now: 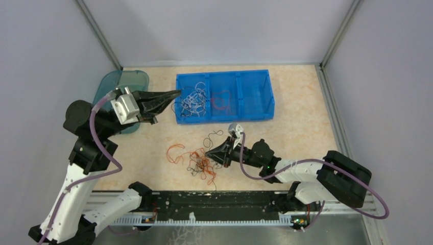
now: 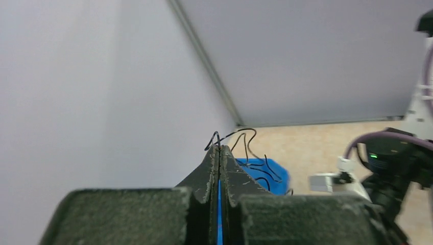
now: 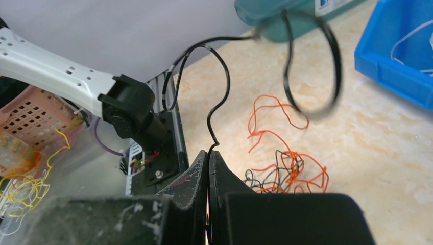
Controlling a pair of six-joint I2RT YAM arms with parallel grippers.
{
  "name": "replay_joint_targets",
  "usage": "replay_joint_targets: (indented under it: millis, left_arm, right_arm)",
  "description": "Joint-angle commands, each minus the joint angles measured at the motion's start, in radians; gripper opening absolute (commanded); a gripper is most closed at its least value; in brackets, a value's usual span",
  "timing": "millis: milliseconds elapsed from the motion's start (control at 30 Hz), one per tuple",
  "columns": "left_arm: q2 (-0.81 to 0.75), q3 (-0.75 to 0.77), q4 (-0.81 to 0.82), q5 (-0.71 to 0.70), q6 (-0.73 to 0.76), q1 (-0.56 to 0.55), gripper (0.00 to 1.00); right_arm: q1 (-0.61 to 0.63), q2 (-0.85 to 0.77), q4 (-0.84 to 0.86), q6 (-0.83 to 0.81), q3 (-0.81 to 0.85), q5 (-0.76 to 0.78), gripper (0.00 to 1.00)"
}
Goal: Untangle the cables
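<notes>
A tangle of orange-red and black cables (image 1: 198, 161) lies on the table in front of the blue bin (image 1: 269, 92). My left gripper (image 1: 177, 93) is raised at the bin's left end, shut on a thin black cable (image 2: 245, 139) that curls from its tips (image 2: 219, 149) down toward the bin (image 2: 275, 178). White and black cables (image 1: 193, 103) fill the left compartment, and an orange-red one (image 1: 221, 100) lies in the middle one. My right gripper (image 1: 211, 151) is just right of the tangle, shut (image 3: 209, 153) on another black cable (image 3: 223, 87) that loops upward. The tangle (image 3: 286, 171) lies beside it.
A teal translucent lid (image 1: 125, 81) lies behind the left gripper and also shows in the right wrist view (image 3: 265, 13). A pink perforated basket (image 3: 28, 120) with yellow wires sits off the table's near edge. Grey walls enclose the table on three sides.
</notes>
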Motion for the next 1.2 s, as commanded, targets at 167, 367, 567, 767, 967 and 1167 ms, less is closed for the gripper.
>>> replay_joint_targets:
  millis: [167, 367, 567, 767, 967, 1167]
  left_arm:
    - [0.008, 0.071, 0.185, -0.260, 0.284, -0.003, 0.00]
    - [0.014, 0.065, 0.127, -0.187, 0.209, -0.003, 0.00]
    - [0.020, 0.051, 0.121, -0.162, 0.163, -0.003, 0.00]
    - [-0.001, 0.018, 0.075, -0.099, 0.132, -0.004, 0.00]
    - [-0.017, -0.012, 0.035, -0.068, 0.113, -0.003, 0.00]
    - [-0.031, -0.043, 0.032, -0.053, 0.097, -0.003, 0.00]
  right_arm:
    - [0.009, -0.081, -0.066, -0.014, -0.013, 0.109, 0.00]
    - [-0.017, -0.187, -0.217, -0.039, 0.002, 0.217, 0.00]
    - [-0.138, -0.345, -0.546, -0.115, 0.101, 0.435, 0.01]
    - [-0.344, -0.266, -0.750, -0.335, 0.381, 0.577, 0.03]
    - [-0.472, 0.005, -0.772, -0.571, 0.639, 0.710, 0.06]
    - [-0.545, 0.240, -0.691, -0.773, 0.798, 0.792, 0.06]
